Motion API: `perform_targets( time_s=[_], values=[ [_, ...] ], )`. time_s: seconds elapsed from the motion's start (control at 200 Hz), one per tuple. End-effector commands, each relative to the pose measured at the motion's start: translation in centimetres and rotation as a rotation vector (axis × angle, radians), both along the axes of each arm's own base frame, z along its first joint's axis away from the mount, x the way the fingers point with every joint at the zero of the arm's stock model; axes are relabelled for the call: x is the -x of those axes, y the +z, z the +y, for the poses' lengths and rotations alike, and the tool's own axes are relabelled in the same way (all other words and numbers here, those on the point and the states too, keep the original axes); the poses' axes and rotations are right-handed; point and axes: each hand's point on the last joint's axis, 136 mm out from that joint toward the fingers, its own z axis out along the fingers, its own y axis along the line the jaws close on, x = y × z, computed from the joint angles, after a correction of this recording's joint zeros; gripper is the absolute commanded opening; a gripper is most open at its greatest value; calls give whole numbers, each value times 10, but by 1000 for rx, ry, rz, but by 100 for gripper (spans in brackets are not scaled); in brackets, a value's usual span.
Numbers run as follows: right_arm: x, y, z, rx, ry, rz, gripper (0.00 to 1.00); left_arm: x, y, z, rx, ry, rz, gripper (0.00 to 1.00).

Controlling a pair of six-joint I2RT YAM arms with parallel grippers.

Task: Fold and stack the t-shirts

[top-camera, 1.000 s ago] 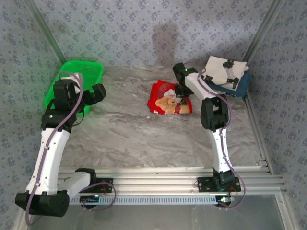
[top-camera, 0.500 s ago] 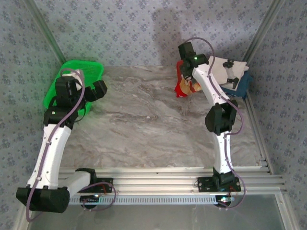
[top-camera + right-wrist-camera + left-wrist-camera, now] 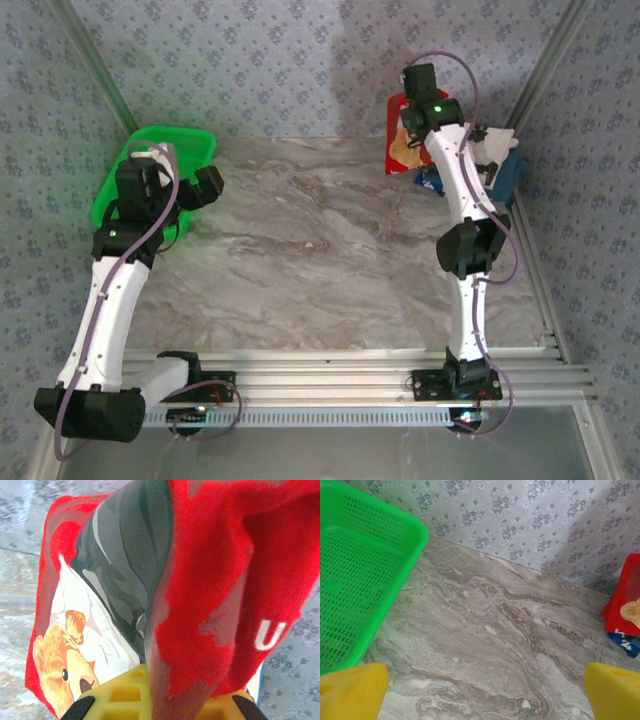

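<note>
Three t-shirts, two grippers, one green mesh basket (image 3: 172,136), all on or over a marbled grey table (image 3: 320,250).

Red t-shirt (image 3: 210,605): this one's well apart from the basket, way over on the opposite side of the table. It's bunched up and hanging from the right gripper (image 3: 167,700), whose yellow fingers (image 3: 120,692) are clamped onto a fold of it. The wrist cam shows one brown teddy-bear print (image 3: 60,665) on a white patch, plus a white letter U on the red cloth.

White t-shirt (image 3: 492,148): it has black marks and lies on top of the navy t-shirt (image 3: 508,172). That makes a stack of two, even farther from the basket than the red one, right in the opposite back corner. The red shirt's lower edge hangs just at the basket-side edge of the navy one. Can't tell whether they actually touch.

Left gripper (image 3: 205,187): hovers just beside the basket, on the side facing the shirts. Its two yellow pads (image 3: 352,690) are spread wide with nothing between them but bare table. From its own cam the basket sits off to one side, and the red and navy cloth peek in at the far opposite edge.
</note>
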Motion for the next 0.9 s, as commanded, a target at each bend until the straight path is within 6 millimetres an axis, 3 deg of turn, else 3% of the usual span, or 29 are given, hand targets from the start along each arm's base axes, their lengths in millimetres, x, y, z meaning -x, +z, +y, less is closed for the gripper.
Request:
perform_targets(
  time_s=[0.0,0.185,0.37,0.62,0.72,0.759,0.824,0.894],
  values=[
    [0,51,-30,20,-49,-134,0,-5,0,0,-19,-9,-14,100],
    [4,48,-70,-6,-105,-123,0,-7,-4,0,-14,-10,-2,100],
    [5,29,-111,-47,-168,-87,0,-8,-6,-1,-7,-12,9,100],
    [0,-24,-158,-90,-248,-3,0,-9,-10,-3,-3,-22,29,100],
    [-3,-39,-184,-94,-307,-1,6,-9,-14,-3,-17,-25,50,100],
    [-5,-45,-195,-96,-328,0,14,-8,-15,-3,-28,-32,55,100],
    [-5,-56,-208,-100,-361,8,45,-7,-16,-1,-44,-31,63,100],
    [-2,-64,-220,-105,-402,13,62,-6,-16,-2,-46,-35,69,100]
  ],
)
